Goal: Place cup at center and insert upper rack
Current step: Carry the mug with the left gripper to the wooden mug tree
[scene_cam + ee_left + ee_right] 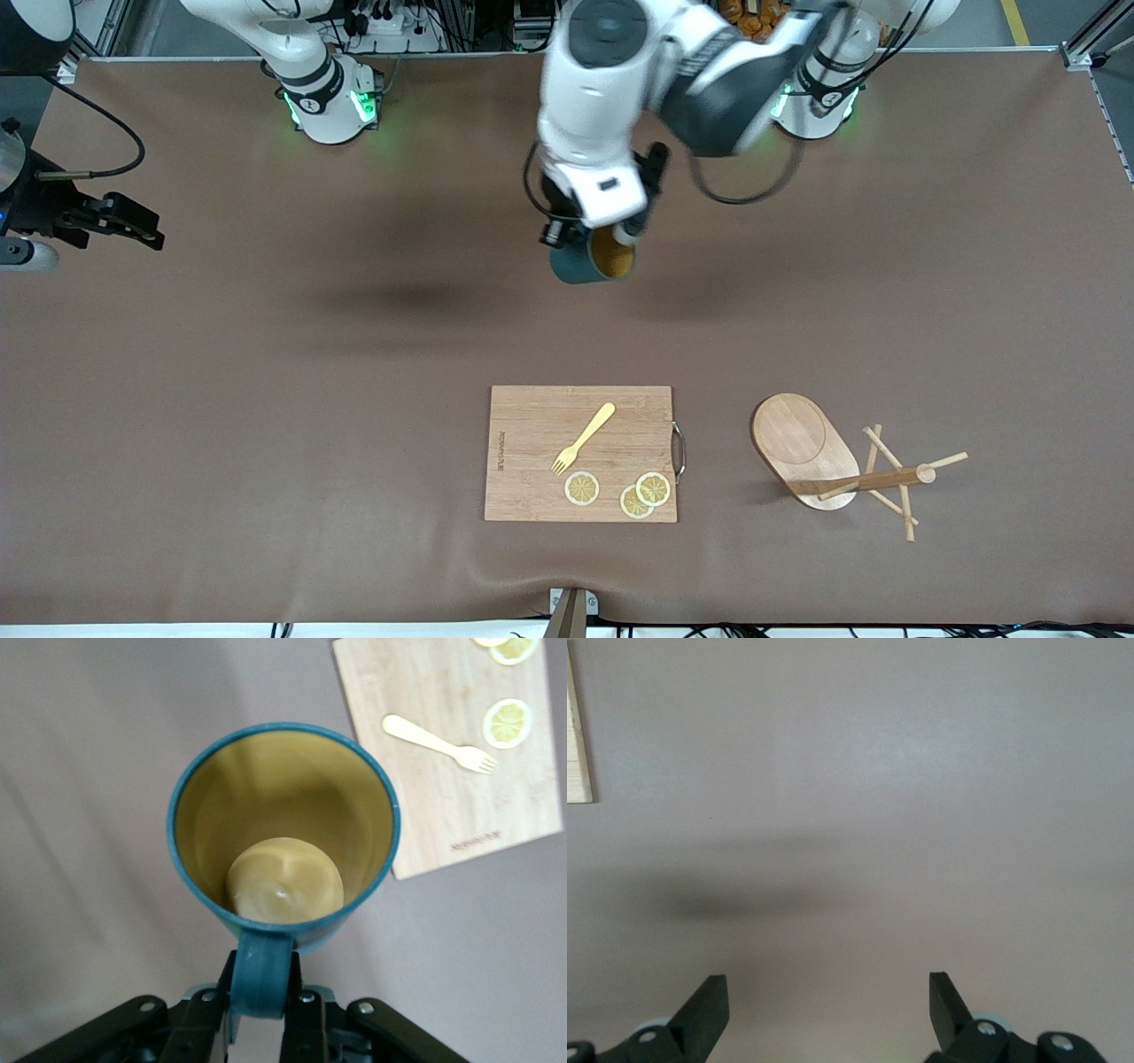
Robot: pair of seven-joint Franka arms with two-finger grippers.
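Nearest the camera's edge of the counter lies the cutting board, carrying a yellow fork and three lemon slices. Beside it, toward the left arm's end, the upper rack is tipped onto its side, its oval base up on edge and its pegs touching the counter. The left gripper hangs over the counter's middle, its jaws closed tight on the loop handle of the cup, which hangs tilted with its mouth showing. The right gripper waits over bare counter at the right arm's end, jaws spread wide and empty. The risk I see: held only by its handle, the cup could swing or land on its edge and topple.
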